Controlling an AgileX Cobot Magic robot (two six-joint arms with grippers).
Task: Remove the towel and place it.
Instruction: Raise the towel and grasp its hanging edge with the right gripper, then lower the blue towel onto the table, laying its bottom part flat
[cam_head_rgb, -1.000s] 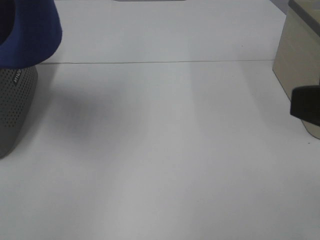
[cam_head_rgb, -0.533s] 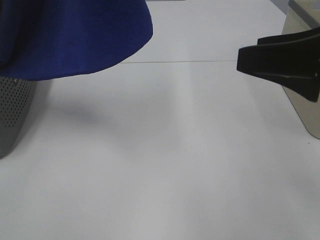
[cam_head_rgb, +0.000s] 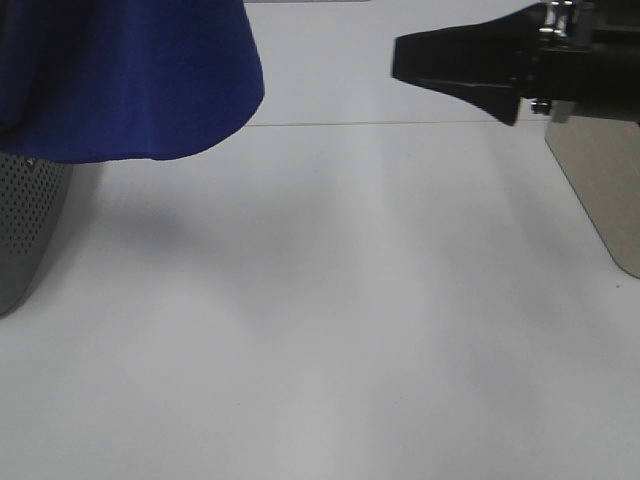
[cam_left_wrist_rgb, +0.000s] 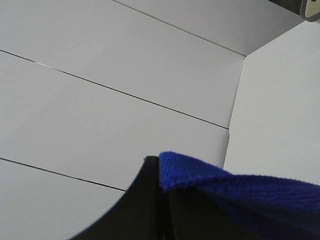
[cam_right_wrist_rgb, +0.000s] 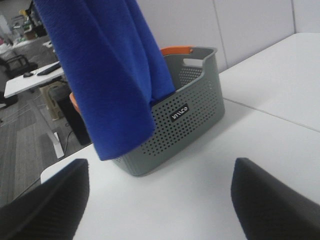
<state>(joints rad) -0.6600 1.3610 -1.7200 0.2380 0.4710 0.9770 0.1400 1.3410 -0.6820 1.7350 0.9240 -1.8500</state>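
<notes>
The left tool (cam_left_wrist_rgb: 165, 192) pinches the towel (cam_head_rgb: 130, 80), hanging at upper left over the basket (cam_right_wrist_rgb: 192, 122), whose rim could snag its tail; the right tool (cam_right_wrist_rgb: 160, 200) is spread.

Bright, even light casts only a faint soft shadow on the white table (cam_head_rgb: 330, 330) under the towel (cam_head_rgb: 130, 80), whose edge looks slightly blurred.
</notes>
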